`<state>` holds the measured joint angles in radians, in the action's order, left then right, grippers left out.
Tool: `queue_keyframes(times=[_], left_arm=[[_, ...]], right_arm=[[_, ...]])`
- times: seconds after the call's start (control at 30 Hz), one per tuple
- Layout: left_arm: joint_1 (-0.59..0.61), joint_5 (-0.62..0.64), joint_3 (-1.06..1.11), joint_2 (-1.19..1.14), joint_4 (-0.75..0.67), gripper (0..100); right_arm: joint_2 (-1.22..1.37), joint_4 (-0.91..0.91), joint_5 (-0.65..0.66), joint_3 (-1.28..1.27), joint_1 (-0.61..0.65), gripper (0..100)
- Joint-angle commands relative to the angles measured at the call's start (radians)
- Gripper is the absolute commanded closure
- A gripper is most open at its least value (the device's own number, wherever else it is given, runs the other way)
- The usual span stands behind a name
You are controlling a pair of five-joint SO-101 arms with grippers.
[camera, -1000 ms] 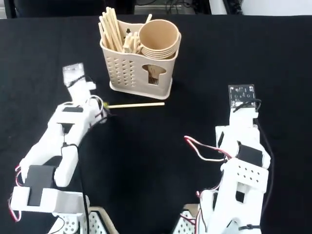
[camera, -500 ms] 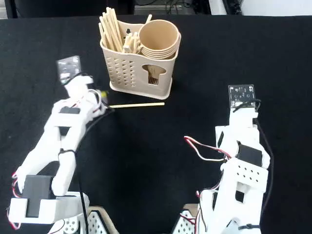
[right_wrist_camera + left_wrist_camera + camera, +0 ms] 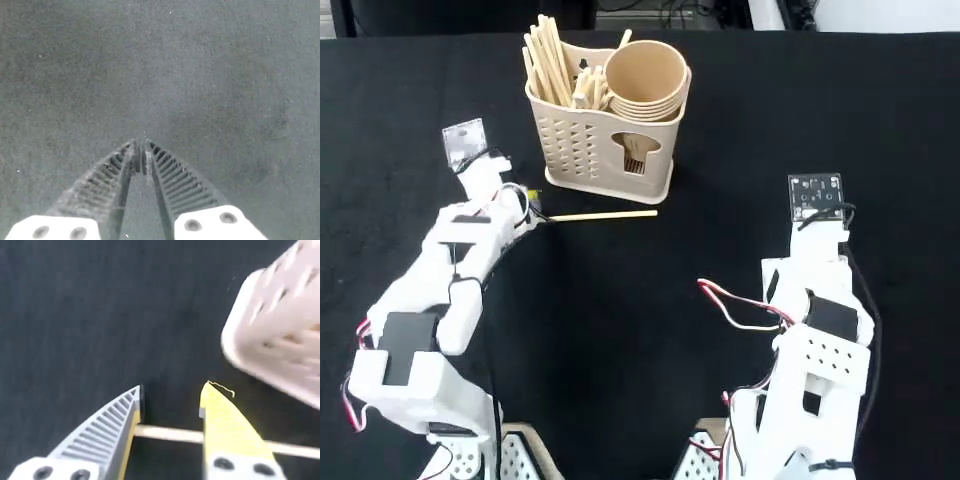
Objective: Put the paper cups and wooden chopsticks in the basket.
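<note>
One chopstick (image 3: 600, 215) lies flat on the black desk (image 3: 740, 130) just in front of the basket (image 3: 605, 155), which already holds a stack of cups (image 3: 645, 75) and a sheaf of sticks (image 3: 548, 65). The left fingers (image 3: 172, 389) hang partly open over the chopstick's end on the left arm's side, holding nothing. The right fingers (image 3: 140, 150) are pressed together and empty over bare desk, well apart from the basket.

We judge the step in hand to be the pickup of this chopstick. From the left wrist, it seems to run from one finger across to the other rather than through the gap between them. We would therefore turn the wrist until the fingers straddle it crosswise, then lower until the tips nearly touch the desk. A thin, round stick can roll or skid away, so we would close slowly and take it a little in from the end rather than at the very tip. Then we would lift clear of the basket's wall before tipping it in — the basket is crowded, and the freest space looks to be among the sticks.

We can read no writing, labels or brand marks on anything here.
</note>
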<state>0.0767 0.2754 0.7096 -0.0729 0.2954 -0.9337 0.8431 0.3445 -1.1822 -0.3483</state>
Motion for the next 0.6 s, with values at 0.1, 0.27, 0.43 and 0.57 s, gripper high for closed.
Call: queue_keyframes(times=[0.1, 0.27, 0.43, 0.57], left_arm=[[-0.013, -0.011, -0.119, 0.008, 0.258, 80], [-0.018, -0.129, -0.136, 0.077, 0.413, 80], [-0.012, -0.247, -0.036, 0.229, 0.502, 80], [-0.025, -0.379, 0.091, 0.391, 0.505, 80]], right_arm=[[-0.01, -0.021, 0.003, 0.005, 0.014, 97.3], [-0.01, -0.021, 0.003, 0.005, 0.014, 97.3], [-0.01, -0.021, 0.003, 0.005, 0.014, 97.3], [-0.01, -0.021, 0.003, 0.005, 0.014, 97.3]])
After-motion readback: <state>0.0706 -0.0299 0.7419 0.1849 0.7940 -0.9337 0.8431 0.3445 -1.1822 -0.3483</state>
